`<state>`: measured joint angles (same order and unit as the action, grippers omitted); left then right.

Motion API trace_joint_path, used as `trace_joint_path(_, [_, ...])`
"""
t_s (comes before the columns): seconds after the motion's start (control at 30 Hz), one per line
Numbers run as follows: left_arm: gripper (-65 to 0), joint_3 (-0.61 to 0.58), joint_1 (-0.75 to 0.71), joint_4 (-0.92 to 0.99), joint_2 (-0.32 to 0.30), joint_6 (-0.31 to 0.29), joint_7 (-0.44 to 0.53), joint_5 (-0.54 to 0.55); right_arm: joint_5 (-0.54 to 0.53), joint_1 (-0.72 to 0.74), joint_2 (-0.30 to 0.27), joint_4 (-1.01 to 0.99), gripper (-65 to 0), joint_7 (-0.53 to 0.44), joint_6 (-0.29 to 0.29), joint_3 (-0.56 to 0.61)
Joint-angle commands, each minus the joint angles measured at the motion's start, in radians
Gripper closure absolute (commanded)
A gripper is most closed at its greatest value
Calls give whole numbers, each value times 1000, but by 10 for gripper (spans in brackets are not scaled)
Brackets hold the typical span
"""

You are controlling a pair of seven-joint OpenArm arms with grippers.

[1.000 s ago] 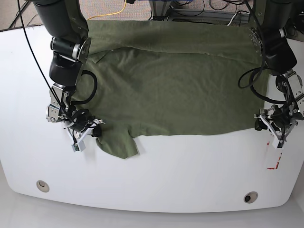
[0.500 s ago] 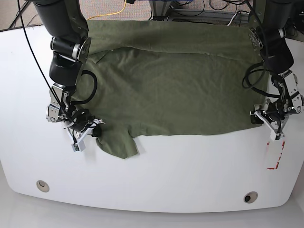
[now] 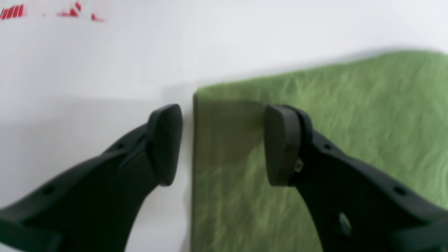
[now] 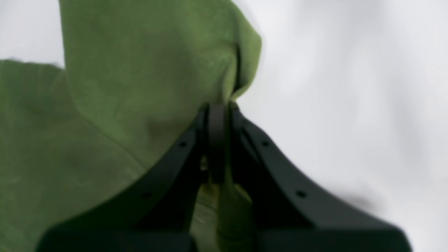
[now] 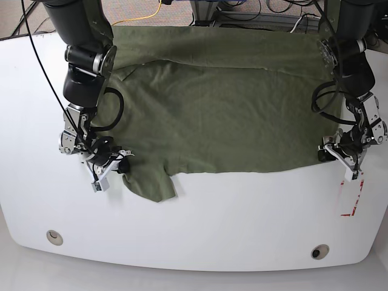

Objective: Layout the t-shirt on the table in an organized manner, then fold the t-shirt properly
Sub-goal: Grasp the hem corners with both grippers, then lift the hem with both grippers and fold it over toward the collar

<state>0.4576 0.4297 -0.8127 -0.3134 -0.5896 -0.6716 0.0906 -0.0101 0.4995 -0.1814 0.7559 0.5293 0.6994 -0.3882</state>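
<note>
- Right gripper (image 5: 111, 170) is clamped flat together on the shirt's (image 5: 224, 109) sleeve edge, down at the left of the base view. In the wrist view a fold of green cloth (image 4: 224, 196) sits pinched between the black fingers (image 4: 175, 157), and the sleeve bunches up just past the tips.
- Left gripper (image 5: 339, 159) is about half open with nothing in it. It sits at the shirt's lower corner on the right of the base view. In its wrist view one finger (image 3: 164, 143) is over bare table, just off the cloth's straight side edge, and the other finger (image 3: 283, 143) is over the cloth, so the corner (image 3: 224, 115) lies between them. Can't tell whether the tips touch the surface, that view is pretty blurry.
- Now big to small: the table (image 5: 212, 224) is white and glossy, with rounded corners, and fills most of the base view.
- Shirt is olive and spread mostly flat across the far half of the table, with its far edge at the table's back edge. One sleeve (image 5: 151, 182) sticks out toward the near side beside the right gripper, and the near hem runs fairly straight across to the left gripper.
- Red-marked rectangle (image 5: 350, 197) is on the table, near the left gripper on its near side.
- Two small round grommets (image 5: 54, 236) sit near the front edge, one toward each corner.
</note>
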Motion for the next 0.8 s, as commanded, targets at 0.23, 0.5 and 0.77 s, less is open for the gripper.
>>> trace_joint_path(0.23, [-342,-1,27,9,21,-3,-24,2,19,1,-5,21,0,30,-1,2])
trace_joint_path(0.5, [-51,-1,31,9,35,-3,-23,4,19,0,-5,21,0,30,-1,2])
trace_joint_path(0.77, [0,-3,25,-67,41,-7,-21,4,19,3,-8,23,0,30,-1,2])
